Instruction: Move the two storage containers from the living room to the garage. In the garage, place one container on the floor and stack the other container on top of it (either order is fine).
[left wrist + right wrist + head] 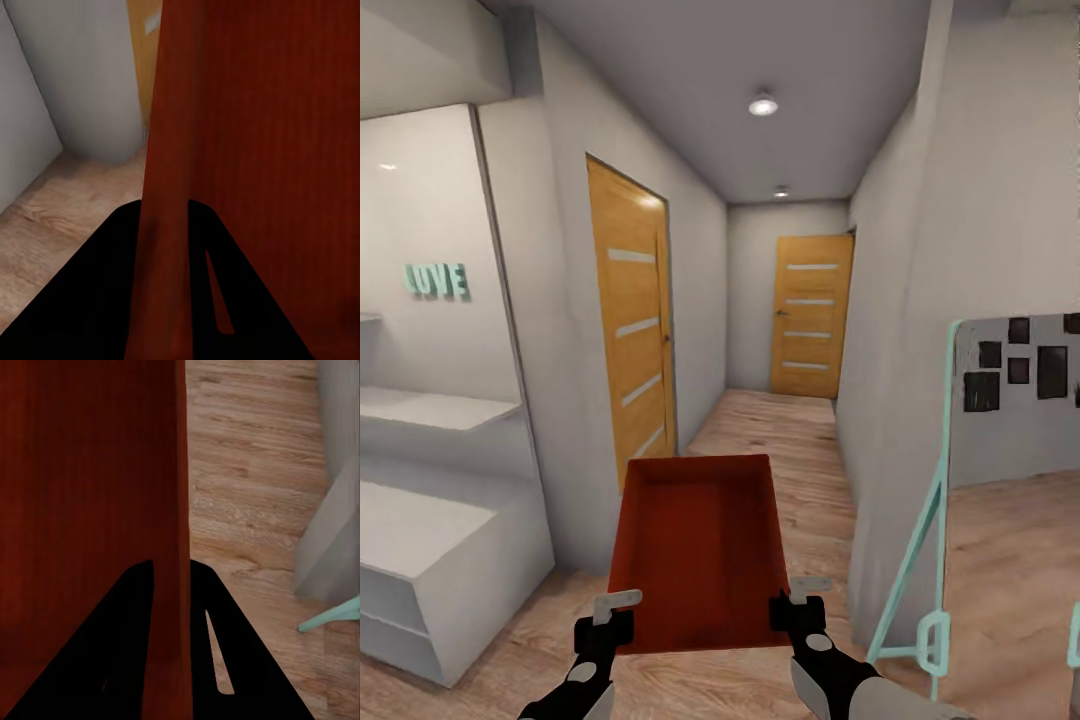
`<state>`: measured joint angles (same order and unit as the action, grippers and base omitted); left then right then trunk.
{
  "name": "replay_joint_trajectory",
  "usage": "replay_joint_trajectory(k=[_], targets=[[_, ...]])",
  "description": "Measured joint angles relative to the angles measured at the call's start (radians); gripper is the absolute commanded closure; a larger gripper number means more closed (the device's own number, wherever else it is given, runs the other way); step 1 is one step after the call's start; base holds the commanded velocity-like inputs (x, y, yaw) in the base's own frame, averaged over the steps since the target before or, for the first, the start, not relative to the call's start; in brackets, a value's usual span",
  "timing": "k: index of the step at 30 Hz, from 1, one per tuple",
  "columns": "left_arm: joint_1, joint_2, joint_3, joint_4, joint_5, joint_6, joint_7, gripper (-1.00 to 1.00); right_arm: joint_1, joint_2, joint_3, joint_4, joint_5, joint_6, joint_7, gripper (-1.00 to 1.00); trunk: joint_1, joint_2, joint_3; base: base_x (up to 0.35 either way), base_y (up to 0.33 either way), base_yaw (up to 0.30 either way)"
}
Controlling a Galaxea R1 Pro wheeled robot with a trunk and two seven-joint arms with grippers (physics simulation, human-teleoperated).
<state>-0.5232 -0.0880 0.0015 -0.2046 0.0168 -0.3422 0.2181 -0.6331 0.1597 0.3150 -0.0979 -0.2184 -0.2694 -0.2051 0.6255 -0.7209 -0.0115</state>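
Note:
One orange-red storage container point(700, 550) hangs in front of me above the light wood planks, open top up, held level between both arms. My left gripper point(610, 612) is shut on its near left rim, and my right gripper point(800, 598) is shut on its near right rim. In the left wrist view the container's wall point(169, 225) runs between the two black fingers point(90, 300). The right wrist view shows the same: the red wall point(171, 585) sits between the fingers point(240, 660). I am just outside a narrow wood-floored hallway; the garage is out of view.
A wooden door point(632, 330) stands on the left wall and another point(812, 315) closes the hallway's far end. White shelving point(430, 540) with teal letters point(436, 280) is at left. A teal-framed mirror point(960, 480) and wall corner point(880, 400) stand close at right.

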Motion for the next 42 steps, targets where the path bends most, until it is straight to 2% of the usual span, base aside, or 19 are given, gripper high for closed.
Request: replay_joint_trajectory(k=[22,42], targets=[[0.000,0.000,0.001,0.000,-0.001,0.000,-0.001,1.00,0.000,0.000,0.000,0.000,0.000,0.000,0.000,1.00,0.000,0.000,0.000,0.299,0.224,-0.253],[0.000,-0.001,0.004,0.001,-0.006,0.003,0.001,1.00,0.000,-0.001,0.002,0.003,-0.007,0.000,0.003,1.00,0.000,0.000,0.000,0.306,0.167,-0.008]])
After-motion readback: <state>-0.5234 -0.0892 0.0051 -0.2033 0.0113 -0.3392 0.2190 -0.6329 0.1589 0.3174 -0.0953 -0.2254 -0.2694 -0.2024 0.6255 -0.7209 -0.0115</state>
